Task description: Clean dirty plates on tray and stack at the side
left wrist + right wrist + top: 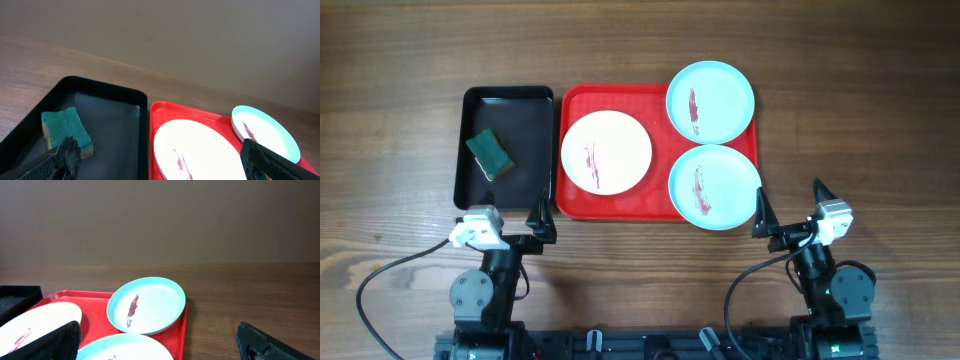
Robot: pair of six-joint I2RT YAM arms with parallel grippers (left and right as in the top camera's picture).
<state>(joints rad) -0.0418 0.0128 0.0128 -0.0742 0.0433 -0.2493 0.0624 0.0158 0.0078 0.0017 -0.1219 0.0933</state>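
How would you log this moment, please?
left gripper: open, empty | right gripper: open, empty | white plate, two blue plates: smeared, on red tray | sponge: in black tray

A brown wooden table point(390, 60) carries a large red tray point(620, 208) and, just beside its left edge, a smaller black tray point(532, 120)

open: table point(860, 120) right of red tray point(620, 207) | left: black tray point(530, 120) just beside

The tray point(660, 198) is lying before me, carrying the left plate point(606, 152) and, on its right side, the far plate point(710, 100) sitting behind the near plate point(714, 186). Left of it, a second tray point(525, 125) is holding a sponge point(490, 155).
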